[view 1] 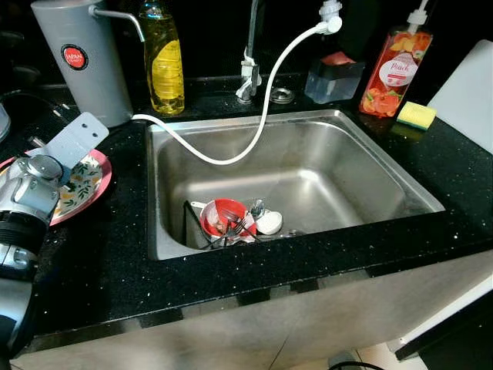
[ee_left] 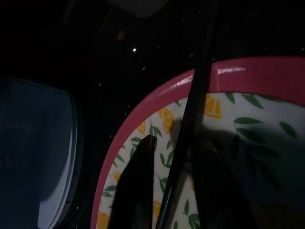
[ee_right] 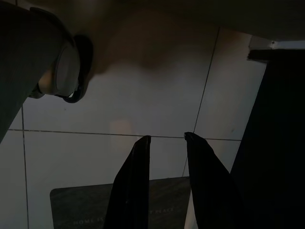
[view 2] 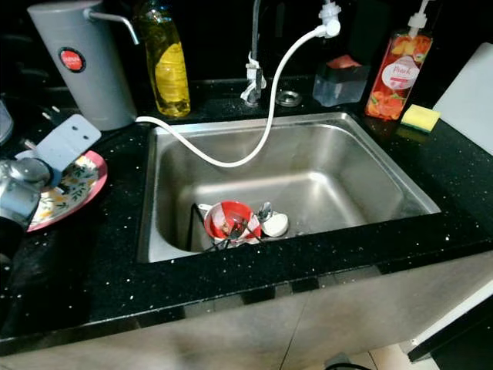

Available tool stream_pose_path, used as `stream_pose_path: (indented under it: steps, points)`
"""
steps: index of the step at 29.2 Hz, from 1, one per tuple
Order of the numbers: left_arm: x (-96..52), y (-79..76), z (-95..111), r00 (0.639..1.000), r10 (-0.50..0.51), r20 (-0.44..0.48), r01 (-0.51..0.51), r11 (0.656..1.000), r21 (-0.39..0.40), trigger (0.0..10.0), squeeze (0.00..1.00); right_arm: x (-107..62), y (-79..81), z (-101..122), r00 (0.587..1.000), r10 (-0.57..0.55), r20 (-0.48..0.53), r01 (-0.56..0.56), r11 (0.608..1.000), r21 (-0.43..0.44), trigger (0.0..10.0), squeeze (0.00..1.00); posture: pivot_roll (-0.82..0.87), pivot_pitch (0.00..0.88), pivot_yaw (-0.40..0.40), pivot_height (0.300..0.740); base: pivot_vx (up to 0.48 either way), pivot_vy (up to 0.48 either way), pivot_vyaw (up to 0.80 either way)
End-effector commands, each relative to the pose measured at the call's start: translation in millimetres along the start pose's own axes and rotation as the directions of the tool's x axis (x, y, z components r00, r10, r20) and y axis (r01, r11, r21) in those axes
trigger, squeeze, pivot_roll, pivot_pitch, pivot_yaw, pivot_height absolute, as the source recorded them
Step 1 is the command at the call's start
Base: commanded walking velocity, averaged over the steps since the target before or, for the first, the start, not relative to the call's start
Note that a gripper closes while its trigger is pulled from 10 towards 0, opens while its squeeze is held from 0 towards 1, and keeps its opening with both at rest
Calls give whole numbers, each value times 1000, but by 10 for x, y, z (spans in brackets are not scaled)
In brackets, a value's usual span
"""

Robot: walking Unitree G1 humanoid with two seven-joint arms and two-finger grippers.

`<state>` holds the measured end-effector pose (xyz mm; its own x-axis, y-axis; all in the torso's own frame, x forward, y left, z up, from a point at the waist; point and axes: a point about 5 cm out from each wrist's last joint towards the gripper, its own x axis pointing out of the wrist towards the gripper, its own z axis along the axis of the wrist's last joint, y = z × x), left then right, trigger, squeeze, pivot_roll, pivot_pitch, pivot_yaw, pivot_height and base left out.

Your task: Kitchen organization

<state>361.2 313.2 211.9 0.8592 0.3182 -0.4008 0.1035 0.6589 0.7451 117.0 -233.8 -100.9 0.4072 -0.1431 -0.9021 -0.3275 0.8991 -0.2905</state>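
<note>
Left gripper (ee_left: 167, 191) of mine is open around a thin black chopstick (ee_left: 190, 119) over the pink-rimmed lemon plate (ee_left: 143, 114) on the black counter (view 1: 115, 270). I should close the fingers on it. Right gripper (ee_right: 167, 143) hangs idle, spread.

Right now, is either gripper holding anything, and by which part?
Left gripper holds nothing; a thin black stick lies between its open fingers, over the plate. Right gripper holds nothing.
</note>
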Motion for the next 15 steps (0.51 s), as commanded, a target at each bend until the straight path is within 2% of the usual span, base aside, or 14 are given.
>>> stream_pose_path:
  steps: [1,2,3,10,15]
  points:
    - [22,-49,-261,994,-39,-98,38,999,-10,3098,0,-3,-4,-15,1000,3,-3,-3,1000,4,10000,0,88,0,-32,740,0,0,0]
    - [22,-49,-261,994,-39,-98,38,999,-10,3098,0,-3,-4,-15,1000,3,-3,-3,1000,4,10000,0,88,0,-32,740,0,0,0]
    - [29,-74,-287,993,-51,-104,50,999,-8,0,0,1,-5,4,1000,4,1,-4,1000,3,10000,0,88,0,-32,740,0,0,0]
    - [38,-133,-331,991,-71,-112,72,997,9,0,0,10,-3,70,1000,2,18,-2,1000,0,10000,0,89,0,-37,740,0,0,0]
    - [18,-52,-232,998,-34,-62,33,999,-12,0,0,9,8,63,1000,4,18,-4,1000,0,10000,0,89,0,-37,740,0,0,0]
